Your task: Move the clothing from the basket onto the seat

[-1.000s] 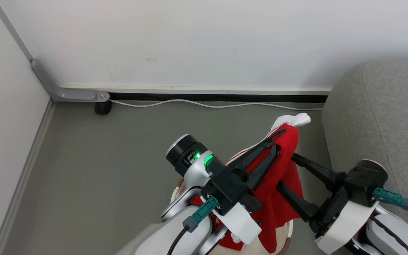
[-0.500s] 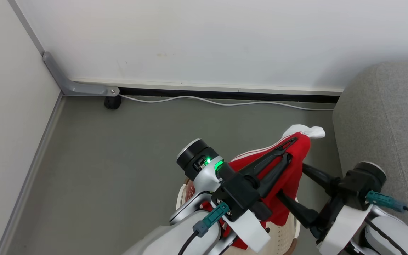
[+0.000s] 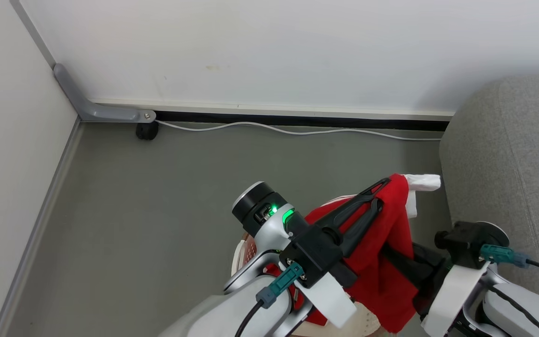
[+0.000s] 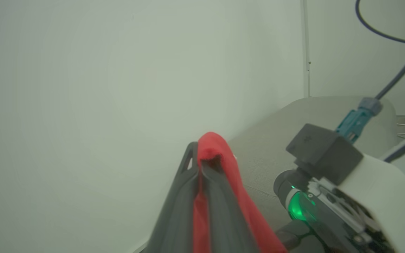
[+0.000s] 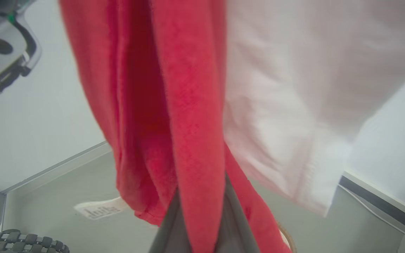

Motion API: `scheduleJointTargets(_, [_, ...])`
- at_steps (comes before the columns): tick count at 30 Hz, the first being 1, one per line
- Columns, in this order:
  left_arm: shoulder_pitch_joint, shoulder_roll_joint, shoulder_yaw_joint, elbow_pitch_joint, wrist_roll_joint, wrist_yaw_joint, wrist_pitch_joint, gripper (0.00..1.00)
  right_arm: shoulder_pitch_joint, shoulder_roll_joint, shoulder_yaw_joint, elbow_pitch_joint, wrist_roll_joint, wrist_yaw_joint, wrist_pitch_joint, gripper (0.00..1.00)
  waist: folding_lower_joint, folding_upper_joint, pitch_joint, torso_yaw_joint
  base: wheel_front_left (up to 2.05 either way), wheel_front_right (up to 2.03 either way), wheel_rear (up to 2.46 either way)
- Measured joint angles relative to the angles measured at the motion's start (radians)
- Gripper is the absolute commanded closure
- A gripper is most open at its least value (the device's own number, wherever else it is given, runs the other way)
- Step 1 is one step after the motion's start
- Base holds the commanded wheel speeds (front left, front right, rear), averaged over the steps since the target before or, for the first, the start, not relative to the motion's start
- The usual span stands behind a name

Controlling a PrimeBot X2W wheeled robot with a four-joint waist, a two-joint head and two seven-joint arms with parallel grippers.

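A red garment of the clothing (image 3: 391, 243) with a white panel (image 3: 421, 182) hangs in the air above the basket (image 3: 246, 245), whose cream perforated wall peeks out under my left arm. My left gripper (image 3: 382, 187) is shut on its top fold, and the left wrist view shows red cloth pinched between the fingers (image 4: 202, 158). My right gripper (image 3: 403, 264) is lower and to the right, shut on the hanging cloth that covers its fingers. In the right wrist view the red cloth (image 5: 185, 105) runs down between the grey fingers (image 5: 237, 221). The grey seat (image 3: 508, 154) is close on the right.
A white cable (image 3: 297, 131) runs along the foot of the back wall. A black caster (image 3: 147, 132) on a grey metal bracket (image 3: 96, 112) sits in the left corner beside a pale partition. Grey floor (image 3: 157, 210) lies in front. A treaded wheel (image 5: 19, 240) shows low down.
My right gripper, wide open around the hanging cloth before, has closed on it. The garment's white end has swung right, toward the seat. The head camera shifted slightly.
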Motion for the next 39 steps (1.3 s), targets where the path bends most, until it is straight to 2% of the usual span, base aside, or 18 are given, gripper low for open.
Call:
scheduleJointTargets(6, [0.0,-0.001,0.012,0.008,-0.018,0.0,-0.005,1.0,0.0,0.0,-0.041,-0.013,0.012,0.0,0.0,1.0,0.0,0.0,0.003,-0.016,0.0,0.0,0.0])
scheduleJointTargets(8, [0.0,-0.001,0.018,0.015,-0.026,-0.001,-0.005,0.47,0.001,0.001,-0.064,-0.023,0.012,0.0,0.0,1.0,0.0,0.0,0.004,-0.022,0.0,0.0,0.0])
scheduleJointTargets(9, [0.0,-0.001,0.021,0.016,-0.028,-0.002,-0.005,0.0,0.002,0.001,-0.076,-0.026,0.013,0.0,0.0,1.0,0.0,0.0,0.005,-0.025,0.0,0.0,0.0])
scheduleJointTargets(12, [0.001,-0.001,0.027,0.029,-0.031,-0.013,-0.005,0.0,0.011,0.002,-0.117,-0.037,0.018,0.0,0.0,1.0,0.0,0.0,0.008,-0.036,0.0,0.0,0.0])
scheduleJointTargets(25, [0.023,-0.002,0.038,0.125,-0.046,-0.118,-0.005,0.0,0.101,0.014,-0.372,-0.042,0.027,0.0,0.0,1.0,0.0,0.0,0.015,-0.116,0.0,0.0,0.0])
scheduleJointTargets(29, [0.029,-0.001,0.055,0.17,-0.059,-0.158,-0.005,0.0,0.123,0.021,-0.422,-0.033,0.026,0.0,0.0,1.0,0.0,0.0,0.006,-0.167,0.0,0.0,0.0])
scheduleJointTargets(39, [0.068,-0.001,0.095,0.211,-0.069,-0.206,-0.005,0.0,0.137,0.027,-0.497,-0.016,0.026,0.0,0.0,1.0,0.0,0.0,-0.021,-0.299,0.0,0.0,0.0])
